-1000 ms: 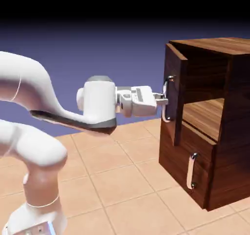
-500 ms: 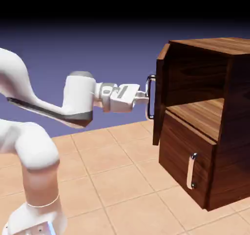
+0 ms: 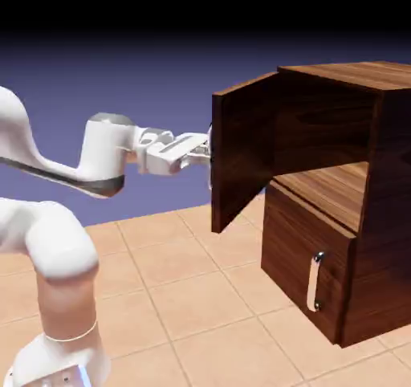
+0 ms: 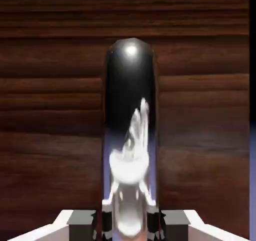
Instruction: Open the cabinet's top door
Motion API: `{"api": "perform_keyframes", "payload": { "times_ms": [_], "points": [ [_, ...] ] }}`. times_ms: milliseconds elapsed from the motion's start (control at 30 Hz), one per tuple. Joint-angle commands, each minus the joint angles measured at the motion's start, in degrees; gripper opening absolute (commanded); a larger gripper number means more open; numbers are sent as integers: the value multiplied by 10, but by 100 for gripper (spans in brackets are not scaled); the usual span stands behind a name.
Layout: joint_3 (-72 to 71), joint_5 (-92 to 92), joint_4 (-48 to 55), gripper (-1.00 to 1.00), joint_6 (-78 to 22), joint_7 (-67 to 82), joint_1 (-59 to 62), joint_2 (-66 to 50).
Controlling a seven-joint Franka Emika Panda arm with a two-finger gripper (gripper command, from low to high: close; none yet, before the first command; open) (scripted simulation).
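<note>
Cabinet (image 3: 353, 201): stands at the right side of the tiled floor (image 3: 185, 297).
Top door (image 3: 241, 148): swung wide open, its inner face showing in the exterior view.
Long handle (image 4: 130, 135): fills the hand view's middle.
Gripper (image 3: 205, 147): clamped on the long handle at the door's outer face.
Lower door (image 3: 309, 277): closed.

hand (image 4: 129, 220) gripping handle (image 4: 130, 125), top door (image 4: 55, 110).
</note>
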State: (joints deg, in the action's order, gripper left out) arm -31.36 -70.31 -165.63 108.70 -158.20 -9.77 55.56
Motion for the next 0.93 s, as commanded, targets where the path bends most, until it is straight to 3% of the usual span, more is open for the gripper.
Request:
{"api": "perform_keyframes", "payload": {
  "times_ms": [0,500,900],
  "points": [
    [-21,24,13,-100,-25,0,2,-12],
    [-332,229,285,-100,-363,-58,198,-232],
    [-567,289,443,-100,-489,-76,446,-273]
  ]
}}
